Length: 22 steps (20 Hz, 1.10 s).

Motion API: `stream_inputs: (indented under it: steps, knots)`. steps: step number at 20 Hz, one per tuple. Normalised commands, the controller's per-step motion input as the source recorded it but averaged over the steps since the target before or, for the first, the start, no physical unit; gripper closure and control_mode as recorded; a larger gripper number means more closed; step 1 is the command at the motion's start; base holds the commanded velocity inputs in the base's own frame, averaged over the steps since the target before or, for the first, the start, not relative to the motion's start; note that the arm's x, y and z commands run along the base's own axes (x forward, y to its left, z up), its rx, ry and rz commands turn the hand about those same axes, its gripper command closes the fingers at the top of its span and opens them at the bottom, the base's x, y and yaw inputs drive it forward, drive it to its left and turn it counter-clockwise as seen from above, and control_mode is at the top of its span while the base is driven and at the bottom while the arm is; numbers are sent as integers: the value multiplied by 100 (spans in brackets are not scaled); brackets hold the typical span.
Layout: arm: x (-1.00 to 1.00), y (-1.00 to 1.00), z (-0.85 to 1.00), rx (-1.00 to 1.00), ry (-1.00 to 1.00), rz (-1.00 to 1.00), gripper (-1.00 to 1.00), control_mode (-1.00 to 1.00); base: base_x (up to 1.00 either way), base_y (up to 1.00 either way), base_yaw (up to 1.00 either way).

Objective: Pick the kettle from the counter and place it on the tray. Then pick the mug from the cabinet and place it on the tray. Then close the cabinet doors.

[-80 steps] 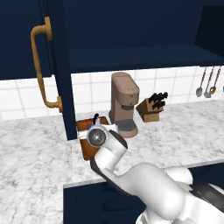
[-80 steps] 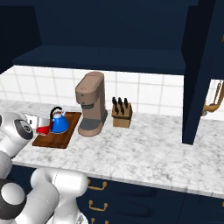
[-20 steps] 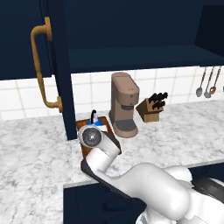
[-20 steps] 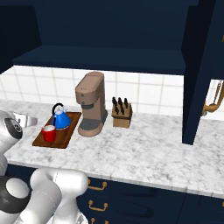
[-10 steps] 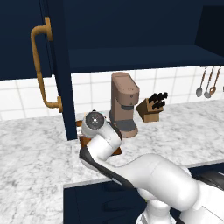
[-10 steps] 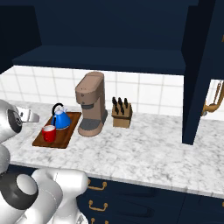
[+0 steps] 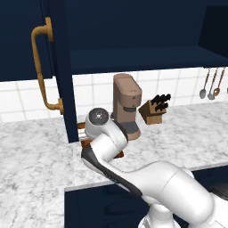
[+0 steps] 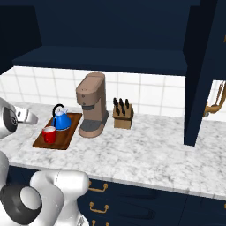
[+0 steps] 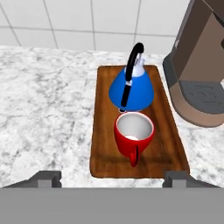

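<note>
The blue kettle (image 9: 131, 89) and the red mug (image 9: 133, 133) both stand on the brown wooden tray (image 9: 103, 153), the mug in front of the kettle with its handle turned toward me. My gripper (image 9: 113, 179) hovers open above the tray's near end, its fingertips (image 9: 48, 177) wide apart and holding nothing. From the right base view the gripper (image 8: 30, 118) hangs left of the tray (image 8: 66, 139), apart from the mug (image 8: 49, 134) and kettle (image 8: 61, 120). Both cabinet doors (image 7: 58, 75) (image 8: 201, 66) stand open over the marble counter (image 8: 145, 150).
A tall tan coffee machine (image 8: 92, 106) stands right beside the tray, with a knife block (image 8: 122, 115) further right. The open left door's brass handle (image 7: 42, 71) juts out near my arm. Utensils (image 7: 209, 84) hang on the tiled wall at far right.
Four seconds ago the mug was in my gripper at the tray's left. It now stands on the tray, and the hand has risen and drawn back from it.
</note>
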Motion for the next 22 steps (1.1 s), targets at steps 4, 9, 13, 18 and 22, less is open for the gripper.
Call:
stream_inputs:
  steps: [4,9,13,18,22]
  knots:
    - [0,-6,-1,0,6,0,100,-100,0,0,0]
    - [-3,0,0,-1,0,1,100,-100,0,0,0]
    - [-35,8,0,-16,7,6,100,-100,0,0,0]
    - [-53,7,0,-12,0,5,100,-100,0,0,0]
    - [-53,7,0,-10,-3,2,100,-100,0,0,0]
